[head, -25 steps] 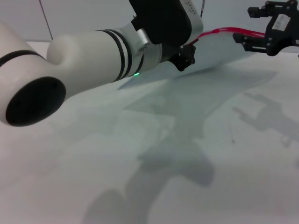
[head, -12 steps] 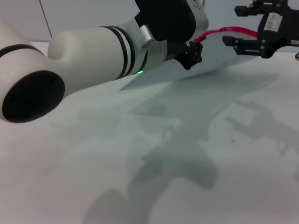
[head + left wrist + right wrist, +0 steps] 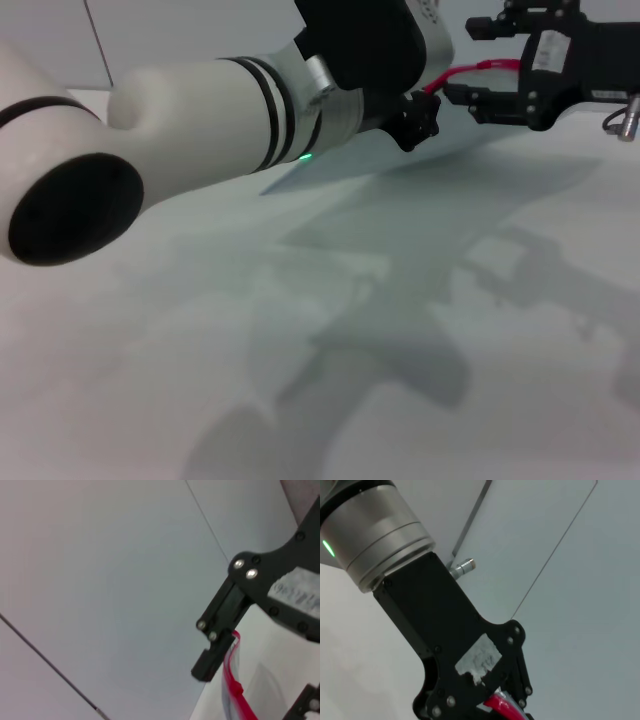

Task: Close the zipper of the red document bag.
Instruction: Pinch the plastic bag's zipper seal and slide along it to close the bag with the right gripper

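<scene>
The red document bag (image 3: 452, 134) is held up off the table at the far side, pale and translucent, tilted. Its red zipper (image 3: 490, 67) runs along the top edge. My left gripper (image 3: 418, 112) is shut on the bag's left end, right under the zipper. My right gripper (image 3: 462, 62) straddles the zipper from the right, black fingers apart above and below the strip. In the left wrist view the zipper (image 3: 231, 680) lies against one finger of the right gripper (image 3: 257, 680). The right wrist view shows the left gripper (image 3: 512, 702) with the zipper (image 3: 500, 704) at its tips. A red slider is visible.
The white table (image 3: 420, 380) spreads below the bag, with only the arms' shadows on it. My bulky white left arm (image 3: 200, 120) crosses the left and middle of the head view. A pale wall stands behind.
My right gripper has travelled left along the red zipper toward the left gripper. The left gripper and the bag's end have risen slightly.
</scene>
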